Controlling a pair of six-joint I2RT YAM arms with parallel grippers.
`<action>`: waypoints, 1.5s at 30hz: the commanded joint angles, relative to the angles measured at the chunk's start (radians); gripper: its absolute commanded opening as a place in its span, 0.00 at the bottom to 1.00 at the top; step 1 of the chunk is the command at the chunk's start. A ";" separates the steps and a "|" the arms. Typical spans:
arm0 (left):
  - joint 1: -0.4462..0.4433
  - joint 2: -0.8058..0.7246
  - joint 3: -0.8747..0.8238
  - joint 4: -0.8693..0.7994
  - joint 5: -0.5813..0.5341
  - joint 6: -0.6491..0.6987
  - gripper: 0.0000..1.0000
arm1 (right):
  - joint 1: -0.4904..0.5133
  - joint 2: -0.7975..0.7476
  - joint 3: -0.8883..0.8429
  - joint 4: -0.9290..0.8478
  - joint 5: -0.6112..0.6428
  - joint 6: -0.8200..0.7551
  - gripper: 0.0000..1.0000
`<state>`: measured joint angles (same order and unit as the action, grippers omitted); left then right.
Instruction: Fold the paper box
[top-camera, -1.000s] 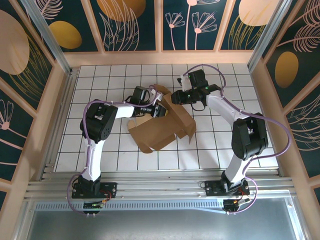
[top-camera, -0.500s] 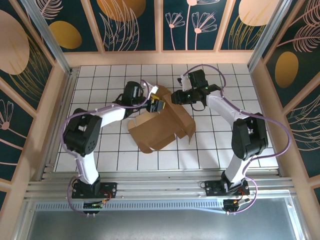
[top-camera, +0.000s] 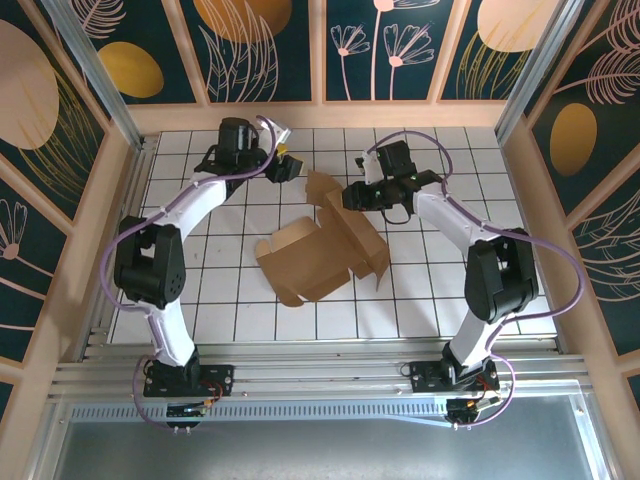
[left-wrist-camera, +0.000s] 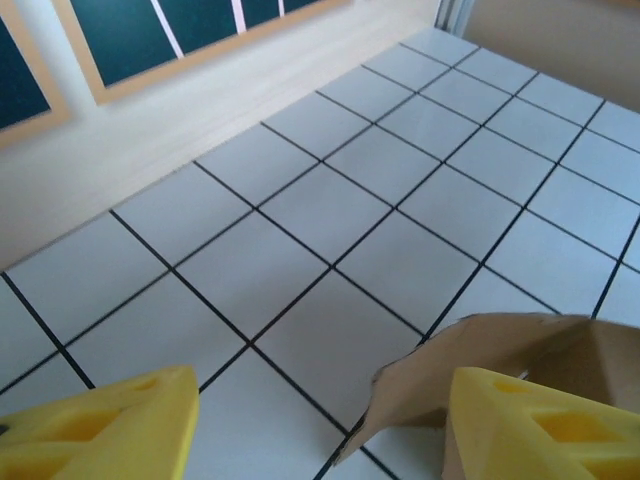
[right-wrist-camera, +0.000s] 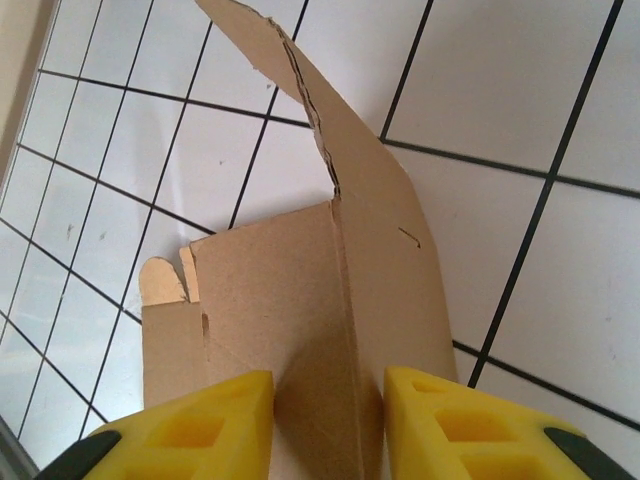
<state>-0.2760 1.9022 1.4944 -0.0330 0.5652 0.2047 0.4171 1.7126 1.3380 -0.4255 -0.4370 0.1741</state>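
The paper box (top-camera: 325, 250) is brown cardboard, half-formed, lying in the middle of the white tiled table with flaps standing at its far side. My right gripper (top-camera: 350, 195) is at the box's far corner. In the right wrist view its yellow fingers (right-wrist-camera: 190, 425) straddle a raised cardboard fold (right-wrist-camera: 300, 300), the gripper (right-wrist-camera: 328, 420) part open. My left gripper (top-camera: 287, 165) is up by the back of the table, apart from the box. Its jaws (left-wrist-camera: 320, 430) are wide open with bare tile between them, and a flap tip (left-wrist-camera: 500, 345) shows beside the right finger.
A wooden rim (top-camera: 320, 117) bounds the tiled table at the back and runs close ahead of the left gripper (left-wrist-camera: 150, 130). Side walls stand left and right, and an aluminium rail (top-camera: 320, 375) crosses the near edge by the arm bases.
The left gripper has let go of the box's far flaps, opened wide and swung back and to the left. The right gripper and the box have stayed put.
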 joint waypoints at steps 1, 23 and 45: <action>0.025 0.050 0.035 -0.110 0.175 0.173 0.70 | 0.021 -0.044 -0.039 -0.023 -0.002 0.040 0.34; 0.022 0.321 0.225 -0.114 0.368 0.408 0.70 | 0.031 -0.010 -0.021 -0.001 -0.017 0.054 0.34; -0.075 0.281 0.239 -0.162 0.331 0.174 0.14 | 0.031 -0.019 -0.064 0.045 0.001 0.087 0.30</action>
<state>-0.3344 2.2482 1.7397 -0.2035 0.8906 0.4507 0.4397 1.6913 1.2991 -0.3897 -0.4442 0.2447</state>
